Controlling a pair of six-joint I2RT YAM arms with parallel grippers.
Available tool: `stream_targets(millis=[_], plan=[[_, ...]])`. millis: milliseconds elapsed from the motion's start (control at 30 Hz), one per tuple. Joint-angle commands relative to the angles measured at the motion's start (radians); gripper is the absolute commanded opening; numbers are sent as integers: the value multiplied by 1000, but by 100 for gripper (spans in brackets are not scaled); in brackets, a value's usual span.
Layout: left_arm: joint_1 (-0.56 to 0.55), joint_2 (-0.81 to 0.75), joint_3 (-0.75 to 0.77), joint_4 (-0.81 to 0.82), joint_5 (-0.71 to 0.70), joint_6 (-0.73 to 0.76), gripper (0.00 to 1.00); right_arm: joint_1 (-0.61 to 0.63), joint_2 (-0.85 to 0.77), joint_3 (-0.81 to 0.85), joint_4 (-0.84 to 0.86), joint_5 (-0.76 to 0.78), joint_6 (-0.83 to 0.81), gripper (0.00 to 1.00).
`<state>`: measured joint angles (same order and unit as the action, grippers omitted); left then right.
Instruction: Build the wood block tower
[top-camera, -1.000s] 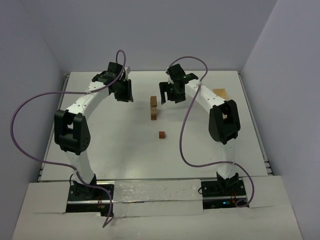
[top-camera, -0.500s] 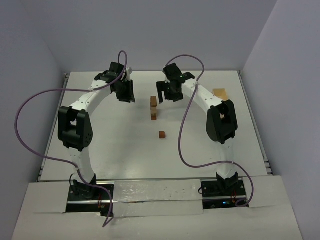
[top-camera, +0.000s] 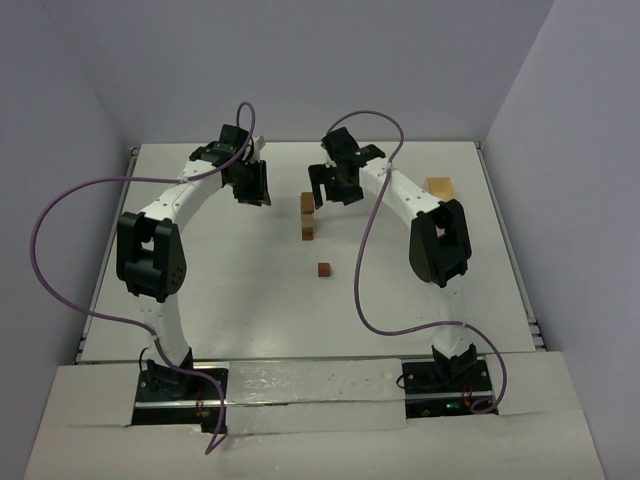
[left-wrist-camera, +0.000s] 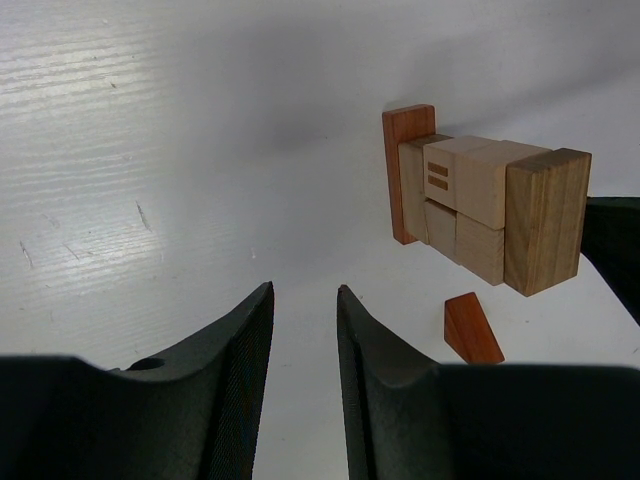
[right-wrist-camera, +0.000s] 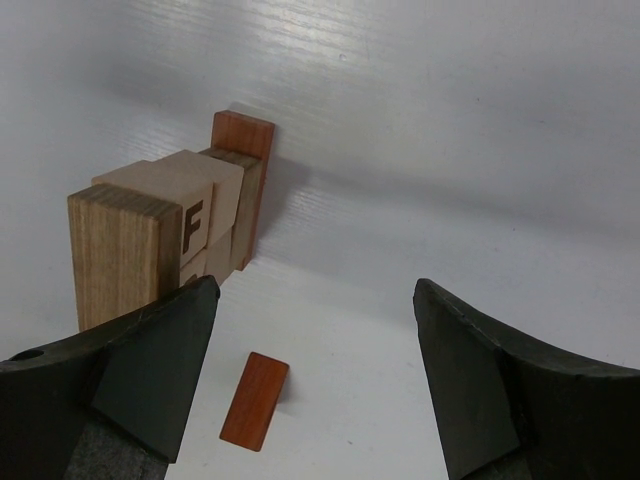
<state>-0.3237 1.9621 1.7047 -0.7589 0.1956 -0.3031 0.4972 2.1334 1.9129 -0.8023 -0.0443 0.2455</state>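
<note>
The tower (top-camera: 307, 216) of tan and reddish-brown wood blocks stands mid-table. It shows in the left wrist view (left-wrist-camera: 480, 205) and in the right wrist view (right-wrist-camera: 165, 230), where one block bears a letter F. One small reddish block (top-camera: 324, 269) lies alone nearer the arm bases, also seen in the left wrist view (left-wrist-camera: 470, 328) and the right wrist view (right-wrist-camera: 254, 400). My left gripper (top-camera: 252, 193) hangs left of the tower, its jaws a narrow gap apart and empty (left-wrist-camera: 305, 290). My right gripper (top-camera: 322, 193) is just right of the tower top, wide open and empty (right-wrist-camera: 315, 290).
A pale wooden tray (top-camera: 438, 186) lies at the far right of the table. The table's side rails (top-camera: 508, 250) and the grey walls bound the area. Purple cables loop above both arms.
My right gripper has moved a little left, closer to the tower. My left arm's elbow has shifted slightly right while its gripper stayed about where it was. The blocks have not moved.
</note>
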Motion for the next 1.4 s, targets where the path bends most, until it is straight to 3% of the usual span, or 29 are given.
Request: stream_targets(millis=[0, 1033, 1367], plan=[[0, 0, 52, 1, 21, -4, 38, 18, -4, 55, -6, 15, -2, 86], [0, -13, 39, 6, 41, 7, 38, 23, -81, -38, 11, 34, -18, 88], [6, -164, -78, 72, 225, 47, 41, -37, -330, -287, 44, -130, -127, 94]])
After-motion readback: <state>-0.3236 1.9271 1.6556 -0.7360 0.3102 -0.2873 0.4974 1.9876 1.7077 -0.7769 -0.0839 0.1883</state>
